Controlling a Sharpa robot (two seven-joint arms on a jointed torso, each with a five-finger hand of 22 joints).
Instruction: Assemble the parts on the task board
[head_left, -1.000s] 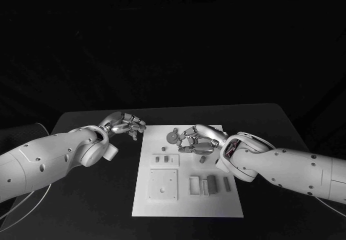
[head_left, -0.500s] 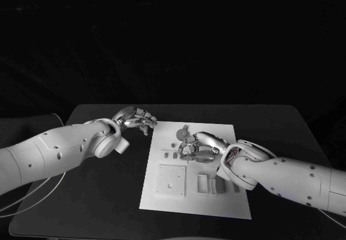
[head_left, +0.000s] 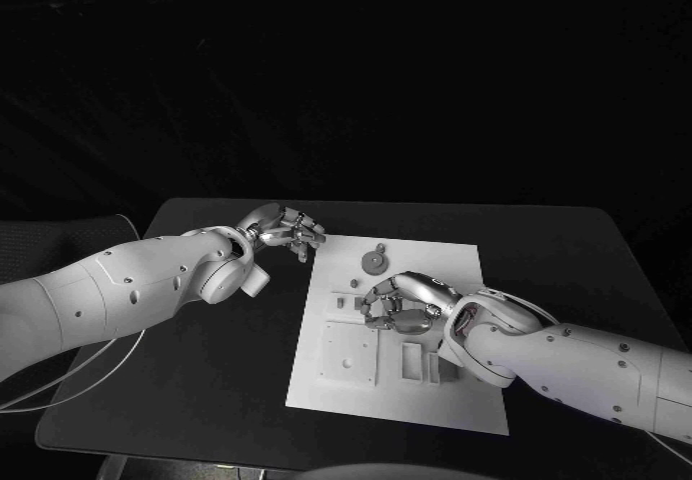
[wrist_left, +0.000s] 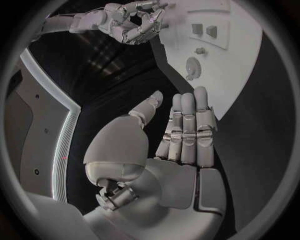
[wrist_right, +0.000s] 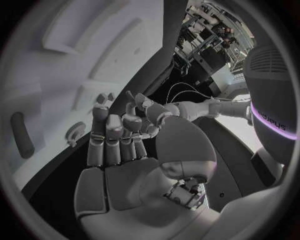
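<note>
The white task board (head_left: 411, 400) lies mid-table on the black table (head_left: 202, 380), with small grey parts on it, among them a round disc (head_left: 374, 261) near its far edge. The right hand (head_left: 401, 303) hovers over the board's middle, fingers curled, gripping nothing visible. The left hand (head_left: 286, 232) hangs just beside the board's far left corner, fingers apart and empty.

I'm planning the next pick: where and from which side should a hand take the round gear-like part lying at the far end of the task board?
Probably by its rim, from above. The round part lies flat on the task board, with a small piece against its far edge, so its edge looks free only on the other sides. The small raised stub at its middle may also serve for a pinch. The right hand is nearer; it hangs over the board's middle.
</note>
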